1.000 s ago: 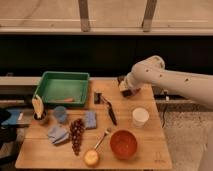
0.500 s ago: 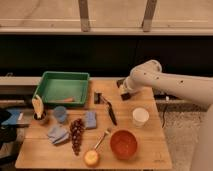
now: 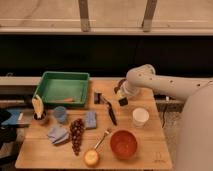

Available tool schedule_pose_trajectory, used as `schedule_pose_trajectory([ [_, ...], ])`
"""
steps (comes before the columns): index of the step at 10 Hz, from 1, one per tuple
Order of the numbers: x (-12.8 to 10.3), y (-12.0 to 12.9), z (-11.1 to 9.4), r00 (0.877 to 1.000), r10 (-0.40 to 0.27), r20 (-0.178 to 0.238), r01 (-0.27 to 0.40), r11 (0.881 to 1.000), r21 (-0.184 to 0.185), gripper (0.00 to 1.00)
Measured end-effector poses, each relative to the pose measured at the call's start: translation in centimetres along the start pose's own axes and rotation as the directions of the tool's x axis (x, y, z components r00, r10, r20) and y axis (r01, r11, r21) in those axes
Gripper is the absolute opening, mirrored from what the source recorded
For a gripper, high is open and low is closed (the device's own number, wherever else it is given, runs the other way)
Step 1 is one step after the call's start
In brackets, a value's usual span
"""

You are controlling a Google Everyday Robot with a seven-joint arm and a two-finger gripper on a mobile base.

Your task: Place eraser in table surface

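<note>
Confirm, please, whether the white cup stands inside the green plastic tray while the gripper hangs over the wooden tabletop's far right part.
No: the camera view shows the white cup on the light-brown wooden tabletop, outside the green plastic tray; the gripper does hang over the tabletop's far right part.

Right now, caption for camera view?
Pincer at the eraser near the far side of the table surface, behind the white cup.
</note>
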Motion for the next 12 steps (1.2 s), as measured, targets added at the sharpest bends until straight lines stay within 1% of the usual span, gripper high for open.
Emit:
schedule_pose_trajectory([
  [2,0.6,-0.5,1.8,0.999,0.015,-0.045,-0.016,1.0,-0.026,0.0],
  [3,1.0,-0.5,2.8,0.997,0.021,-0.072,-0.025,0.998,-0.05,0.02],
  [5,1.5,-0.6,4.0,0.994,0.028,-0.104,-0.036,0.997,-0.073,0.16],
  [7,1.7,-0.3,4.5,0.992,0.032,-0.125,-0.043,0.995,-0.089,0.39],
  [10,2.1,-0.4,4.9,0.989,0.041,-0.14,-0.055,0.994,-0.097,0.66],
  [11,2.3,-0.6,4.8,0.989,0.044,-0.141,-0.058,0.994,-0.097,0.7],
  [12,2.4,-0.7,4.7,0.989,0.047,-0.141,-0.06,0.994,-0.094,0.7],
])
